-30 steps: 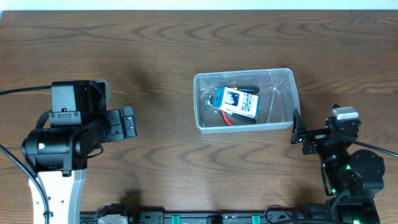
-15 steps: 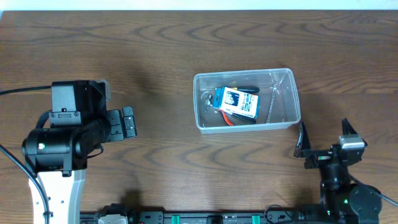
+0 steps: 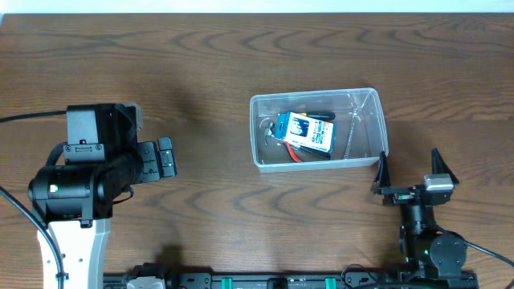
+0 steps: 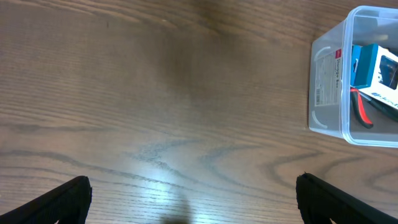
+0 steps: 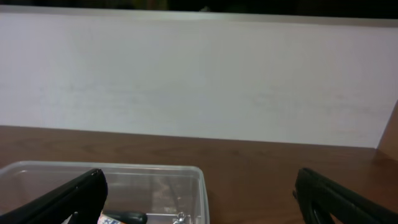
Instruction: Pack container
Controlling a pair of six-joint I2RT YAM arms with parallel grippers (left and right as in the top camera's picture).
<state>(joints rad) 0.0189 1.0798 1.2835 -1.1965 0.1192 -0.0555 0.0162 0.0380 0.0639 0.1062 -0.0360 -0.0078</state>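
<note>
The container (image 3: 259, 132) is a clear plastic tub in the middle of the wooden table. Inside it lie a small blue box (image 3: 305, 132), red-handled pliers (image 3: 299, 156), a black-handled tool (image 3: 322, 116) and a thin metal tool (image 3: 353, 132). My right gripper (image 3: 410, 165) stands open just in front of the tub's right end, holding nothing. Its wrist view looks over the container's rim (image 5: 130, 168) between spread fingers (image 5: 73, 198). My left gripper (image 3: 167, 156) is open and empty well to the left. The tub's end wall (image 4: 326, 81) shows at the upper right of the left wrist view.
A white wall (image 5: 199, 74) rises behind the table's far edge. Bare wood (image 4: 161, 93) lies between the left gripper and the tub. The arm bases and a black rail (image 3: 265, 281) run along the front edge.
The right arm pulled back toward the front edge and turned its gripper slightly, still pointing away toward the table's far side. Left arm and tub contents are unchanged.
</note>
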